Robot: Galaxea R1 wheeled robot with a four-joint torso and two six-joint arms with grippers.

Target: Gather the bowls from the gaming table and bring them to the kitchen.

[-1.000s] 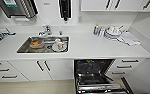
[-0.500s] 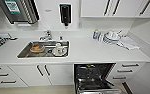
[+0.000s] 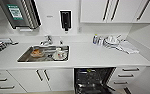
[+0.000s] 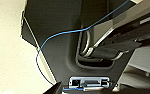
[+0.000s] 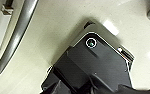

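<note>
The head view looks down on the kitchen: a white tabletop (image 3: pixel 91 56) with an inset steel sink (image 3: pixel 44 53), a faucet (image 3: pixel 48 40) behind it, white handled cabinets (image 3: pixel 116 11) above and a black wall dispenser (image 3: pixel 65 20) between them and a steel unit (image 3: pixel 19 13) at the far left. Inside the sink lie dishes, one orange-toned, too blurred to name as the bowls. At the right of the tabletop stand small bottles (image 3: pixel 96 39) beside a pile of white dishes (image 3: pixel 112 41) and a cloth (image 3: pixel 128 47). Below, the dishwasher (image 3: pixel 93 80) stands open.

The left wrist view instead shows a blue cable (image 4: pixel 63 35) looped across dark robot housing above pale floor. The right wrist view shows dark robot parts over the same cream floor (image 5: pixel 53 30). Whether either tool is spread or pressed together, I cannot tell.
</note>
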